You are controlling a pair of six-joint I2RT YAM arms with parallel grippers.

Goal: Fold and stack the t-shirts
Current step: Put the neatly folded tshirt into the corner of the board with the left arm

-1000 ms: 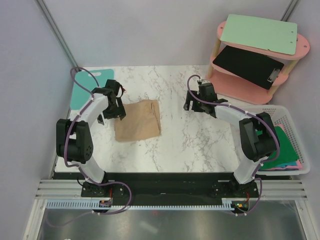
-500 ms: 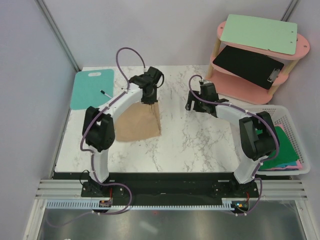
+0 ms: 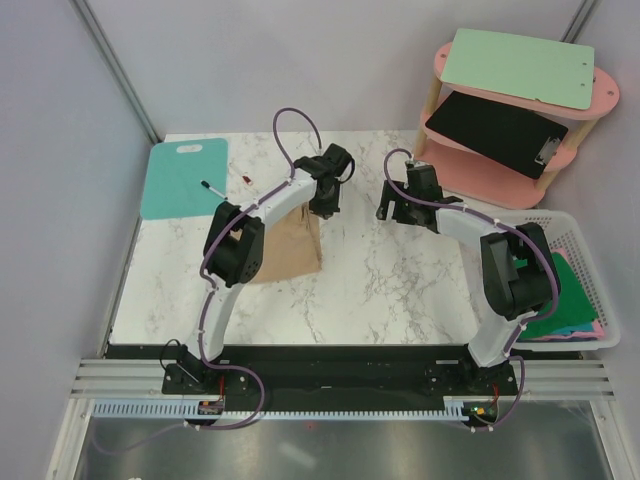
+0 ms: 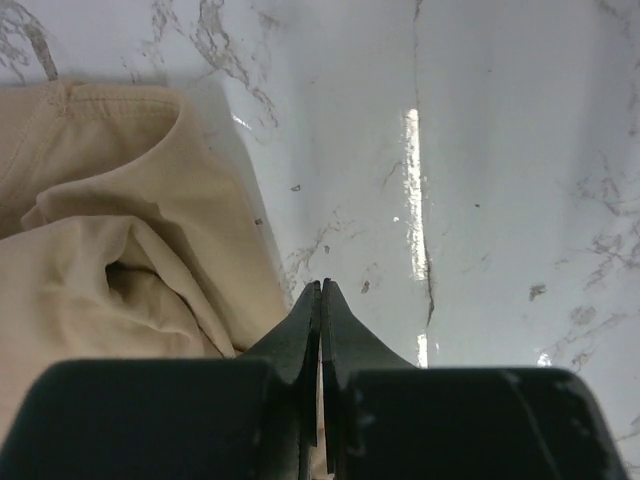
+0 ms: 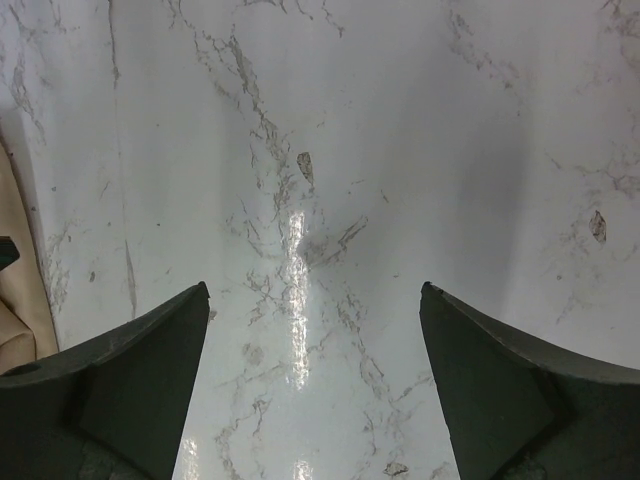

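A tan t-shirt [image 3: 288, 250] lies folded on the marble table, left of centre. My left gripper [image 3: 325, 200] sits at the shirt's far right corner. In the left wrist view the left gripper [image 4: 321, 283] is shut, tips pressed together over bare marble, and the tan t-shirt [image 4: 120, 240] bunches just to their left and under the left finger. I cannot see cloth pinched at the tips. My right gripper [image 3: 392, 207] hovers to the right of the shirt; in its wrist view the right gripper [image 5: 315, 290] is open with only marble between the fingers [image 5: 150, 350].
A teal mat [image 3: 180, 178] with a pen [image 3: 212, 187] beside it lies at the far left. A pink shelf [image 3: 500, 170] with green and black clipboards stands at the back right. A white basket [image 3: 548, 221] at the right edge holds green folded cloth [image 3: 565, 300].
My left arm swung from the shirt's left side across to its far right corner, and its gripper went from open to shut. The right gripper barely moved.
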